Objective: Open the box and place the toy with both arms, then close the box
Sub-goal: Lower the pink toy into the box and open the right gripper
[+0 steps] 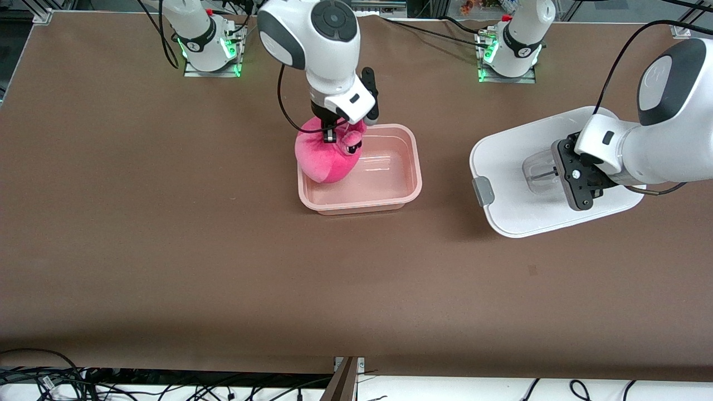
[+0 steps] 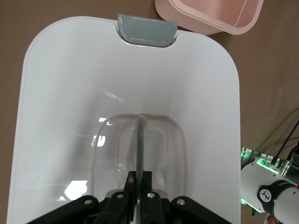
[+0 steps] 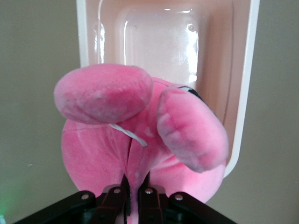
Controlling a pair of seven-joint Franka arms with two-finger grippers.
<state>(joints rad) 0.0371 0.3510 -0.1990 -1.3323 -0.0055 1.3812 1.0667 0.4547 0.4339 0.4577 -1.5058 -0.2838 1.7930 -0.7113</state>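
While I am running the placing step: right gripper [image 1: 330,135], frame centre, fingers pinching the toy [image 1: 328,156] over the open box [image 1: 390,201]; left gripper [image 1: 548,174], frame right, fingers clamping the lid [image 1: 512,161] handle. Next, I judge: lowering, releasing.

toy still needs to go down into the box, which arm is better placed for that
Right. The right gripper is shut on the toy over the open box; the left gripper holds the lid.
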